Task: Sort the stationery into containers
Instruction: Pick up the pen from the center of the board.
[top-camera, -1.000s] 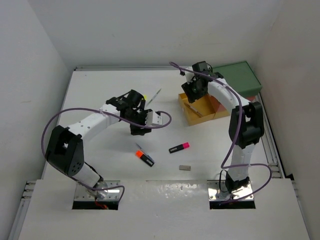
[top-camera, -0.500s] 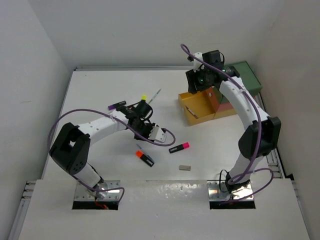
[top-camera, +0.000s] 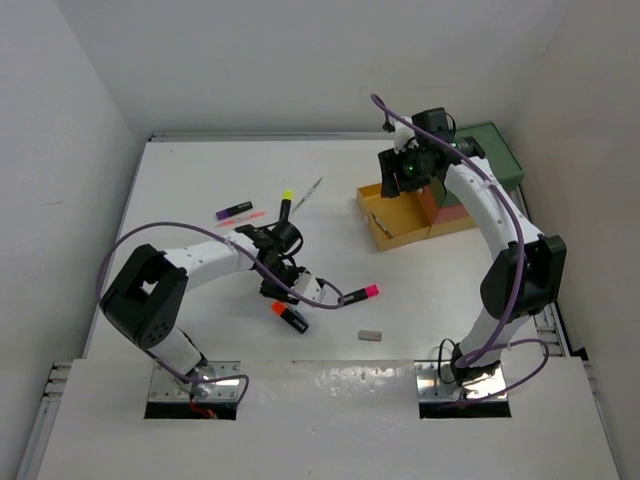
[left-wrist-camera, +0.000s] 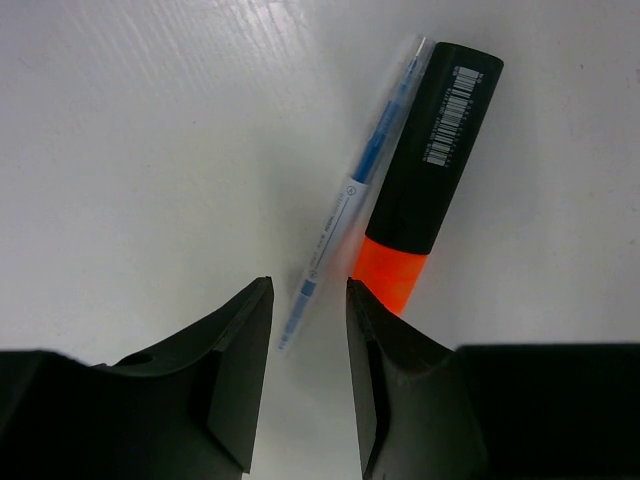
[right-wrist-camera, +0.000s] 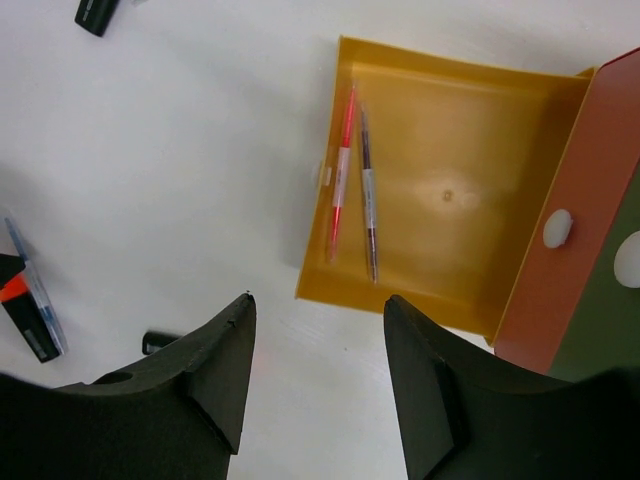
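Note:
My left gripper (left-wrist-camera: 308, 300) is open a little and empty, low over the table. The tip of a thin blue pen (left-wrist-camera: 355, 190) lies just ahead of its jaws. A black highlighter with an orange cap (left-wrist-camera: 425, 170) lies beside the pen. In the top view the left gripper (top-camera: 281, 288) is just above the orange highlighter (top-camera: 290, 316). My right gripper (right-wrist-camera: 318, 310) is open and empty above the open yellow drawer (right-wrist-camera: 480, 300), which holds a red pen (right-wrist-camera: 342, 170) and a darker pen (right-wrist-camera: 368, 195). In the top view the right gripper (top-camera: 400, 176) is over the yellow drawer (top-camera: 372, 222).
A pink-capped highlighter (top-camera: 358, 294) and a small grey eraser (top-camera: 370, 336) lie mid-table. A purple-capped highlighter (top-camera: 235, 211), a yellow-capped one (top-camera: 286, 200) and a thin pen (top-camera: 310, 191) lie farther back. The coral drawer (top-camera: 447, 208) and green box (top-camera: 492, 152) stand at the right.
My left gripper has swung toward the near side, down to the orange highlighter and blue pen. My right gripper has risen and drawn back a little from the yellow drawer.

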